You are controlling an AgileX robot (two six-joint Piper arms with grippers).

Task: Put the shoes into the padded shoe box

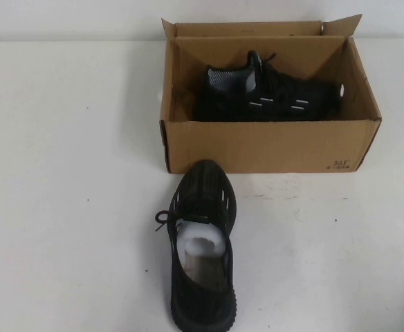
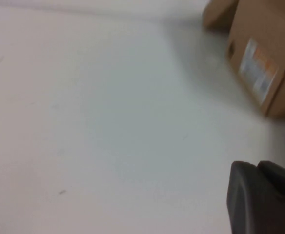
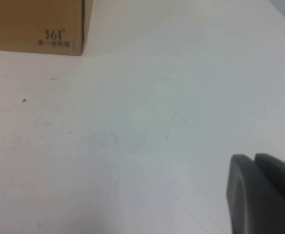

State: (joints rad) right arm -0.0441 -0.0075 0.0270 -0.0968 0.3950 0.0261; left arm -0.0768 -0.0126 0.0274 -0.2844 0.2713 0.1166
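Meanwhile, the cardboard shoe box (image 1: 271,146) stood open toward the far side of the white bench (image 1: 70,173), its flaps upright and small black print on its near right corner. One black shoe (image 1: 264,93) lay on its side inside the box, grey collar toward the left, white dashes showing on its flank, close against the far wall. A round hole showed in the box's right wall.

The second shoe (image 1: 202,249) sat on the bench just in front of the box, its toe nearly touching the near wall and its heel toward the robot. White paper (image 1: 200,243) filled its opening and a loose lace trailed off to the left. The near wall of the box stood between this shoe and the interior.

Neither arm appeared in the high view. In the left wrist view, the left end effector (image 2: 264,200) showed as dark fingers pressed together, closed on nothing, above bare bench, with the box's labelled end (image 2: 259,70) well apart from it. In the right wrist view, the right end effector (image 3: 262,192) hung over bare bench, also empty, its fingers looking closed together, the printed box corner (image 3: 54,36) well apart.
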